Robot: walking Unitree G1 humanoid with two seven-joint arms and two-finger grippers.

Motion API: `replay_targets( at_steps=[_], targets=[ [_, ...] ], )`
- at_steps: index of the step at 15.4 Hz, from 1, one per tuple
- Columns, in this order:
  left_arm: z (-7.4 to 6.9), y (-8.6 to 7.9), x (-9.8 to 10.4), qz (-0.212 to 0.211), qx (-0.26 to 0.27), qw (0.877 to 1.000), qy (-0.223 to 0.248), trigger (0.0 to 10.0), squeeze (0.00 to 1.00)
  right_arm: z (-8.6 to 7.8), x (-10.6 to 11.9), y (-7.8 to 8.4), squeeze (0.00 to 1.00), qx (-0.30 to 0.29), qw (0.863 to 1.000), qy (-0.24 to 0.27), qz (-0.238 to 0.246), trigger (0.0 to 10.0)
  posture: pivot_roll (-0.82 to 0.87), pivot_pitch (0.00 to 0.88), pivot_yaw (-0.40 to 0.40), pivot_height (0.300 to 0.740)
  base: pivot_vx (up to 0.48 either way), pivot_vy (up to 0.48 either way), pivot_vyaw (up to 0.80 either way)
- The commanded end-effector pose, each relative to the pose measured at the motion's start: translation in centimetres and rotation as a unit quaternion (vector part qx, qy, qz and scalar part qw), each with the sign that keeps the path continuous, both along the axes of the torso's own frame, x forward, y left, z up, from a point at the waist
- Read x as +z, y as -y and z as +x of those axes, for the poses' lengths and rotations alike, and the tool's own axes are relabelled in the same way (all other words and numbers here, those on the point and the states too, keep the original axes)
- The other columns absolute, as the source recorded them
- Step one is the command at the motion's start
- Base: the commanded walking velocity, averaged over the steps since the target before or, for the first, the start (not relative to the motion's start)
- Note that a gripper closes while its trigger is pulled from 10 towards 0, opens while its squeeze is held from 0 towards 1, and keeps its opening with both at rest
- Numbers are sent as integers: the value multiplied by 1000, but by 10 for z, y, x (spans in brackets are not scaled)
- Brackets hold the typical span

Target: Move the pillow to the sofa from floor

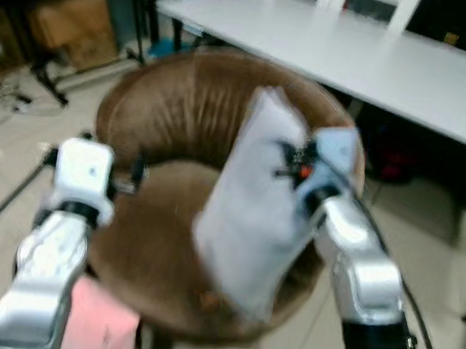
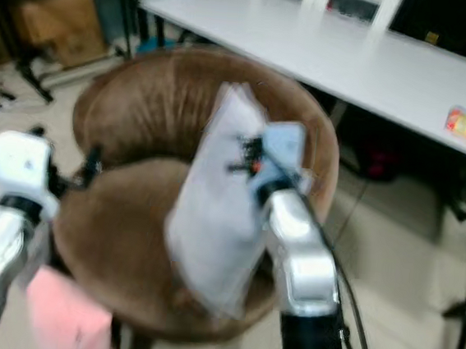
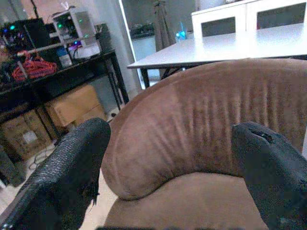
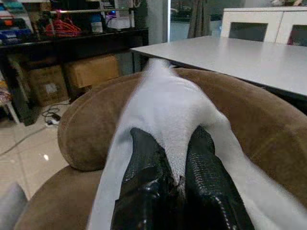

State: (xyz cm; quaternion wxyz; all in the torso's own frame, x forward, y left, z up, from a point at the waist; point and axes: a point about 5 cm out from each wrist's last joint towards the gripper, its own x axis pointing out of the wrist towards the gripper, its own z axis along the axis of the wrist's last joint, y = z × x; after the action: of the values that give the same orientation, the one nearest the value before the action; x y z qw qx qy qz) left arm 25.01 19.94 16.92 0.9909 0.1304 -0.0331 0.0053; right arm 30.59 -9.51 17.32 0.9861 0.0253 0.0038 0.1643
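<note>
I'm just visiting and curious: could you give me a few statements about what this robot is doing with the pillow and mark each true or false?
1. The right tool pinches the white pillow. True.
2. The pillow lies on the floor. False: it hangs over the brown sofa, held up.
3. The left tool is open and holds nothing. True.
4. The sofa is blue. False: it is brown.
5. A white table stands behind the sofa. True.
</note>
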Motion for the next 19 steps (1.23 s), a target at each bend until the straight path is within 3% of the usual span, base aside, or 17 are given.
replay_targets(
  at_steps=[1, 11, 15, 19],
  targets=[
    [0, 6, 1, 1, -15, 1000, 2, 10000, 0, 2, 17, 9, 0, -14, 999, 43, 7, 10000, 4, 0, -12, 740, 292, 0, 0],
    [-2, 6, -1, 12, -20, 1000, 0, 10000, 0, 2, 14, 2, 0, 6, 999, 45, -6, 10000, 10, 0, -17, 740, 277, 0, 0],
    [-2, 5, 0, 13, -20, 1000, -1, 10000, 0, -2, 12, -8, 0, 47, 998, 48, -21, 10000, 15, 0, -17, 740, 264, 0, 800],
    [-2, 6, -3, 18, -15, 1000, -5, 10000, 0, -3, 9, -10, 0, 75, 996, 39, -25, 10000, 13, 0, -17, 740, 0, 0, 0]
  ],
)
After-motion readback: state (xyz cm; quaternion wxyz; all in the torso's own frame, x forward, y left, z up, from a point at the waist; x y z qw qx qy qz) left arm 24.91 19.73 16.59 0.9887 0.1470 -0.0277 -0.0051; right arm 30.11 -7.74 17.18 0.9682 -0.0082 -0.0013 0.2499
